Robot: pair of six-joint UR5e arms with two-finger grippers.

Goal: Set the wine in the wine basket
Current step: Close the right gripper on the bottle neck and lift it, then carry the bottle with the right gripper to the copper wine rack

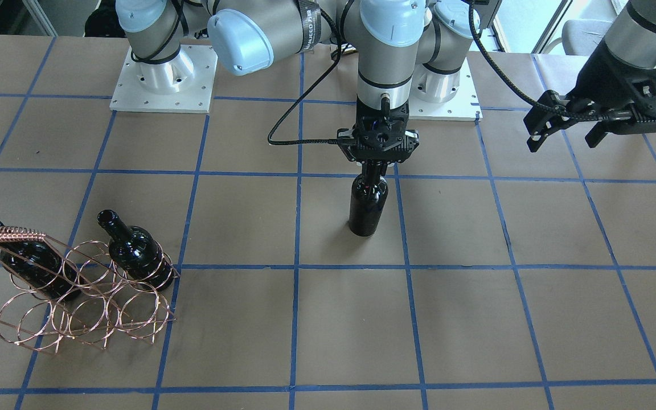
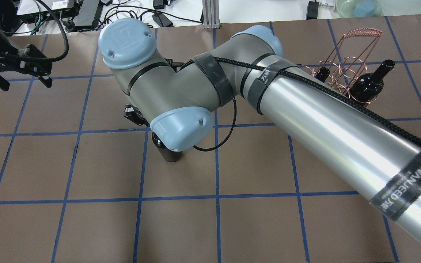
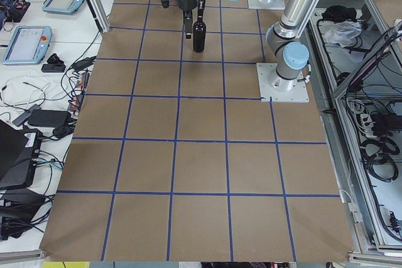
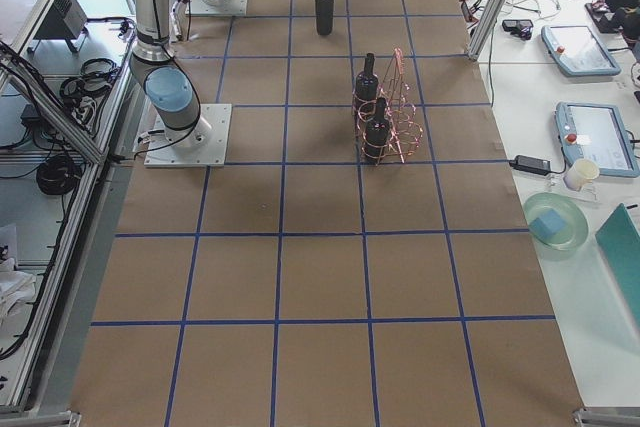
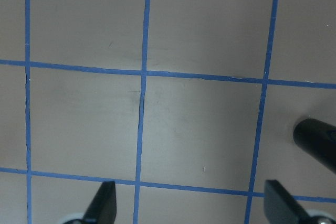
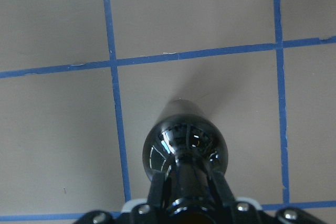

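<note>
A glossy near-black wine bottle (image 1: 368, 205) is upright near the table's middle. My right gripper (image 1: 374, 164) is shut on its neck from above. The right wrist view shows the neck between the fingers (image 6: 157, 192) and the bottle's shoulder (image 6: 184, 145) below. In the overhead view only the bottle's base (image 2: 170, 155) shows under my right arm. The rose-copper wine basket (image 1: 83, 307) stands far off on my right and holds two look-alike bottles (image 1: 134, 250) (image 1: 32, 262). My left gripper (image 1: 562, 141) is open and empty, high above the table on my left.
The table (image 1: 476, 319) is brown paper with a blue tape grid. The two arm bases (image 1: 163, 80) stand at the robot's edge. The basket (image 2: 345, 62) and its bottles also show in the overhead view. Cables and devices (image 2: 86, 11) lie past the far edge.
</note>
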